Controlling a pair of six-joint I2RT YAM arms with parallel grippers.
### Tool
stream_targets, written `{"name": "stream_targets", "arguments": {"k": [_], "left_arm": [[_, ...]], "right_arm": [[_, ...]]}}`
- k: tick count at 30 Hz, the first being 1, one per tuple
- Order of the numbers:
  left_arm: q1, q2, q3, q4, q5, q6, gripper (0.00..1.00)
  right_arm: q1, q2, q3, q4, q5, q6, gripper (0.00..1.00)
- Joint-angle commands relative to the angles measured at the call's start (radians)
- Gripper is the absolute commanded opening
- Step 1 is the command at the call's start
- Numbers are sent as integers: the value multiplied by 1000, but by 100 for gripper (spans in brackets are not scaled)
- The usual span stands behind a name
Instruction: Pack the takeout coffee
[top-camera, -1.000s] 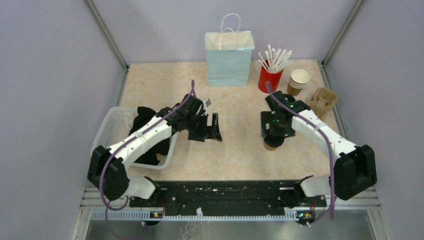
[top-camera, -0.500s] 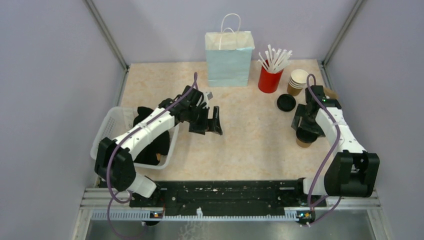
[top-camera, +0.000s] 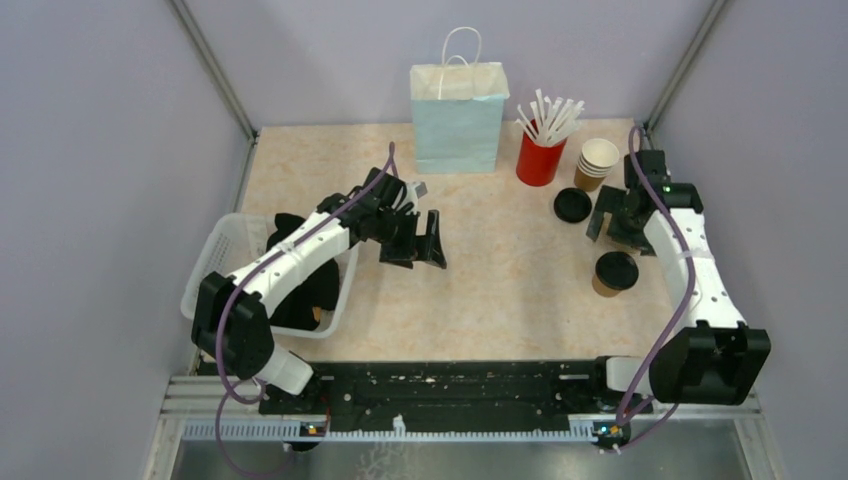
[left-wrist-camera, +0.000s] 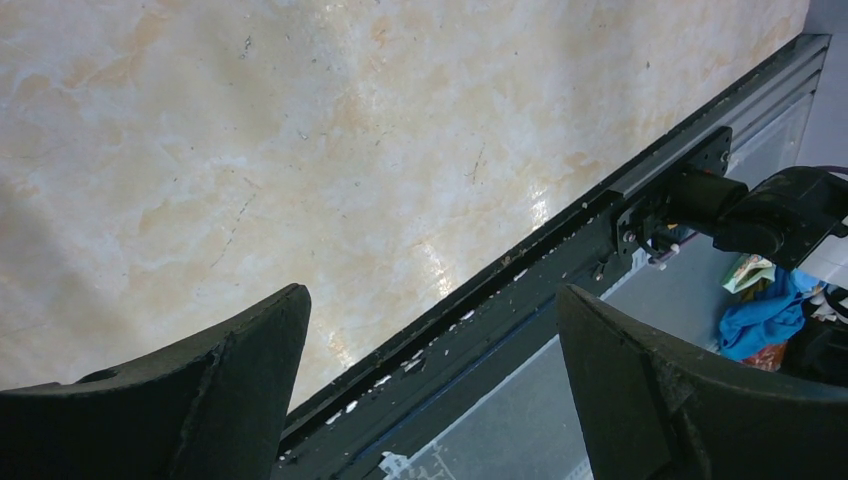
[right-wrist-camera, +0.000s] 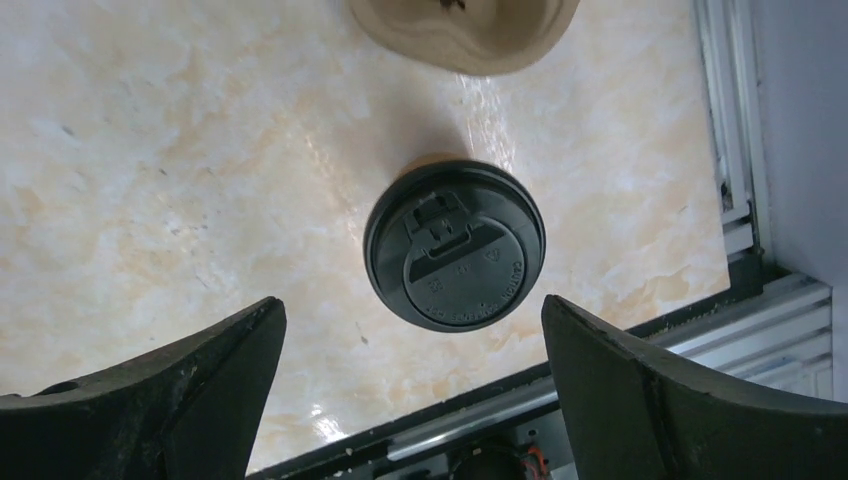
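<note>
At the left edge of the surface (top-camera: 500, 290) we see a white basket (top-camera: 215, 262) with dark things inside that we cannot make out. The left arm reaches over it. The left claw (top-camera: 415, 252) hangs just right of the basket. In the wrist view this claw (left-wrist-camera: 430, 310) stands wide apart, with only bare surface and the near rail between its fingers.

At the far middle stands the pale blue bag (top-camera: 458, 115), upright, its handles up. Right of it is the red cup (top-camera: 538, 162) full of white straws (top-camera: 548, 112). Just right of that is a stack of brown paper cups (top-camera: 597, 162), open and white inside.

A loose black lid (top-camera: 572, 205) lies flat on the surface, nearer than the red cup. The right claw (top-camera: 613, 232) hovers just right of that lid, spread wide and holding nothing. The lidded cup (top-camera: 614, 272) stands upright on the surface, nearer to us than this claw and clear of it. In the right wrist view the lidded cup (right-wrist-camera: 455, 245) sits between the parted fingers of the claw (right-wrist-camera: 412, 315) but well below them. The rim of a pulp carrier (right-wrist-camera: 465, 30) shows beyond the cup.
</note>
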Motion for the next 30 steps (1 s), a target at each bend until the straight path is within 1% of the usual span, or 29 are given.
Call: {"name": "stream_targets", "arguments": {"k": [1, 3, 5, 6, 7, 10, 12, 15, 18, 22, 27, 30], "left_arm": [[2, 10, 21, 27, 33, 9, 99], [4, 15, 30, 26, 35, 15, 98], [4, 25, 48, 16, 33, 29, 98], [4, 29, 62, 8, 30, 39, 98], [3, 34, 73, 2, 28, 50, 99], [4, 44, 95, 1, 27, 76, 99], [4, 53, 114, 1, 25, 90, 98], [3, 68, 139, 6, 13, 113, 98], [6, 97, 165, -3, 3, 137, 98], [13, 141, 187, -7, 16, 151, 99], [29, 170, 200, -5, 28, 155, 98], [38, 181, 208, -5, 35, 155, 98]], "right_arm": [[-2, 0, 173, -23, 2, -30, 99], [-15, 56, 245, 43, -8, -3, 98], [-52, 141, 327, 118, -52, 68, 95], [-68, 202, 363, 158, -70, 107, 91], [-78, 247, 400, 198, -80, 139, 85], [-94, 382, 523, 268, -76, 181, 74], [-97, 468, 605, 293, -70, 175, 70], [-97, 589, 721, 295, -42, 149, 66], [-97, 697, 849, 245, -9, 132, 56], [-97, 768, 895, 250, 16, 127, 47], [-98, 821, 913, 249, 42, 118, 43], [-98, 846, 925, 251, 45, 100, 37]]}}
